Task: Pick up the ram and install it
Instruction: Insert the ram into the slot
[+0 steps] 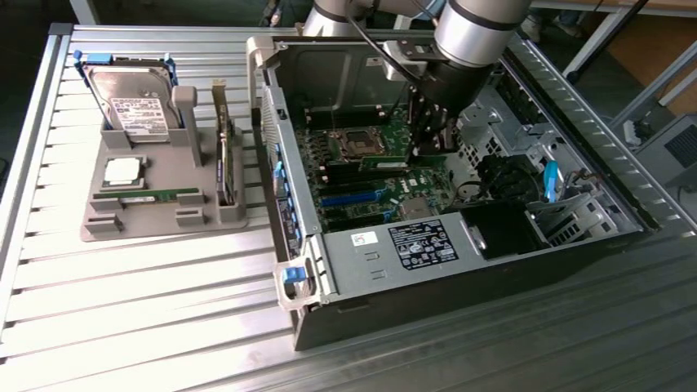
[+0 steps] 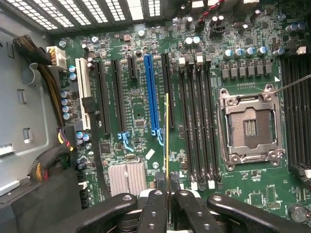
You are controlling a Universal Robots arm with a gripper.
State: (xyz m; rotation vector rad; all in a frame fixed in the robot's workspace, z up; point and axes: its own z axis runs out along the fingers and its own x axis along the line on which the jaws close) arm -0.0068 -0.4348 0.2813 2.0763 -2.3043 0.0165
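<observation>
Gripper (image 2: pixel 167 206) clamped on ram (image 2: pixel 167 141), stick seen edge-on in wrist view as thin yellow-green line running out from between black fingers (image 2: pixel 192 213). Held above motherboard (image 2: pixel 136 104), over area between blue expansion slot (image 2: pixel 151 92) and bank of black memory slots (image 2: pixel 197 121); cannot tell if touching board. Empty CPU socket (image 2: pixel 249 127) with silver frame just beside those slots. Silver heatsink (image 2: pixel 127 175) near gripper side of board, cable bundle (image 2: pixel 43 77) along case wall. In exterior view, arm (image 1: pixel 474 33) reaching down into open computer case (image 1: pixel 436 253), gripper (image 1: pixel 427 135) inside it with ram (image 1: pixel 397 159) at its tip, near CPU socket (image 1: pixel 357 143). Grey parts tray (image 1: pixel 104 229) on slatted table (image 1: pixel 142 318) at exterior view's left of case, well apart from gripper. On tray: second ram stick (image 1: pixel 147 195) standing on its long edge, silver processor chip (image 1: pixel 123 170), hard drive (image 1: pixel 136 102), upright expansion card (image 1: pixel 224 155).
</observation>
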